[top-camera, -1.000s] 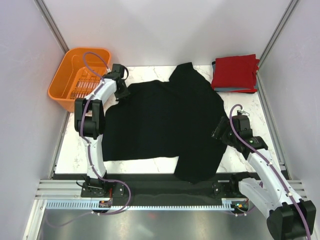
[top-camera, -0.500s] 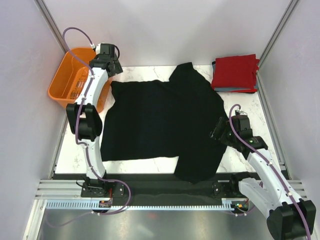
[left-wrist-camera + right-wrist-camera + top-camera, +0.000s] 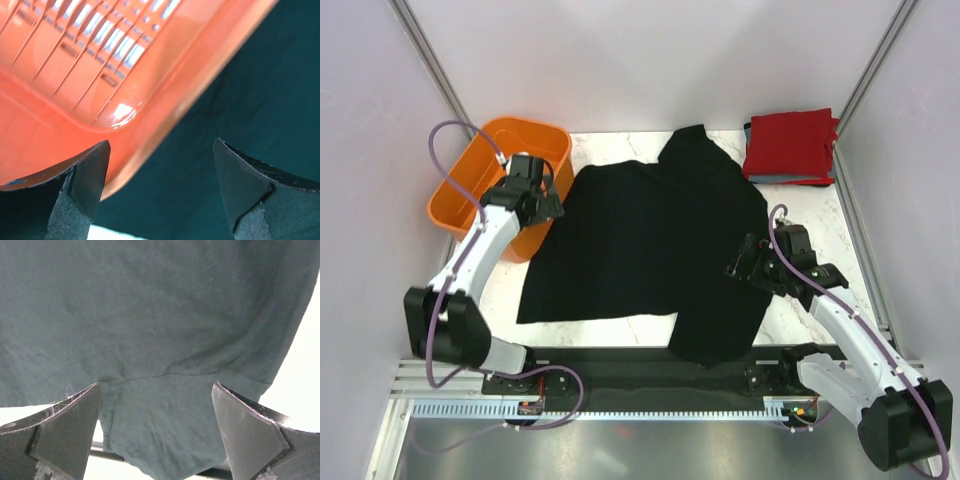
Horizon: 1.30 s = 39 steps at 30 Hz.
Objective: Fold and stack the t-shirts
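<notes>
A large black t-shirt (image 3: pixel 650 245) lies spread over the middle of the marble table, one sleeve reaching the near edge. A folded red t-shirt (image 3: pixel 790 143) rests on a folded grey-blue one (image 3: pixel 790 180) at the back right. My left gripper (image 3: pixel 552 205) hovers open by the black shirt's left edge, beside the orange basket; in the left wrist view the black cloth (image 3: pixel 240 90) lies below the empty gap. My right gripper (image 3: pixel 738 265) is open above the shirt's right sleeve, and its wrist view shows black cloth (image 3: pixel 160 330) beneath with nothing gripped.
An orange plastic basket (image 3: pixel 470 185) stands at the back left, its rim (image 3: pixel 165 100) right next to my left fingers. Grey walls close in the table on three sides. A metal rail (image 3: pixel 640 385) runs along the near edge.
My left gripper has let go of the shirt's far left corner, opened and pulled back toward the near side beside the basket. The right gripper has crept a little left over the sleeve.
</notes>
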Motion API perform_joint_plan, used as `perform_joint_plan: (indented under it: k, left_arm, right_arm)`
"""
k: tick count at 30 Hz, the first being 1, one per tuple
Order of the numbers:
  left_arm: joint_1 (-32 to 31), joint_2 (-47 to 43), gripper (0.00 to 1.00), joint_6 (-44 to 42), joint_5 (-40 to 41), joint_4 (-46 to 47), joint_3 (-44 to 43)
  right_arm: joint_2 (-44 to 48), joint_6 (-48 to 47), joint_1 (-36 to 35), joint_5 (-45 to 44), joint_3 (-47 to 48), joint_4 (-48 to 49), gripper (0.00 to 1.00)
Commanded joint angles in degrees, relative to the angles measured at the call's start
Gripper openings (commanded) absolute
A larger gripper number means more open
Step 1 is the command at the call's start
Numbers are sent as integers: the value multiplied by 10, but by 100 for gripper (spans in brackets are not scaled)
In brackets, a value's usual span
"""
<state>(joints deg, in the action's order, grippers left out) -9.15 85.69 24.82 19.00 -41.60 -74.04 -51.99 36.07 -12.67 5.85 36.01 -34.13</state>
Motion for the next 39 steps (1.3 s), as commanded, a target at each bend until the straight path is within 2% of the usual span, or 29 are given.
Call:
perform_joint_plan:
  k: [1, 4, 9, 10, 12, 14, 16, 18, 21, 23, 25, 29, 34, 39]
  left_arm:
    - [0, -80, 92, 26, -21, -8, 92]
    - [5, -71, 93, -4, -34, 5, 109]
    - [17, 3, 94, -29, -22, -1, 15]
    - [20, 24, 94, -34, -15, -9, -14]
    - [26, 75, 94, -40, 24, -67, -136]
    - [26, 90, 93, -50, 45, -95, -263]
    - [24, 85, 91, -55, 37, -109, -345]
    - [12, 68, 89, -55, 2, -110, -368]
    - [-13, 48, 85, -67, -105, -108, -342]
    - [-32, 41, 83, -74, -175, -106, -272]
    - [-43, 39, 81, -84, -214, -90, -190]
    - [-52, 67, 80, -100, -258, -76, -110]
    - [-47, 141, 80, -114, -206, -73, -135]
    - [9, 243, 81, -108, -116, -91, -208]
  right_arm:
    - [-17, 31, -41, -24, 32, -18, 98]
    - [-37, 42, -74, -22, 35, -18, 98]
    - [-31, 53, -97, -29, 30, -12, 98]
    - [-29, 50, -98, -28, 28, -14, 98]
    - [-17, 45, -98, -29, 28, -25, 98]
    - [-5, 35, -98, -34, 28, -35, 98]
    - [4, 31, -99, -43, 24, -45, 98]
    - [12, 33, -98, -45, 20, -45, 98]
    - [11, 38, -99, -40, 15, -39, 98]
    - [5, 37, -98, -36, 17, -39, 98]
    - [3, 35, -99, -34, 20, -40, 98]
    - [8, 29, -98, -36, 24, -44, 98]
    - [18, 29, -99, -36, 18, -48, 98]
    - [31, 27, -98, -43, 11, -59, 98]
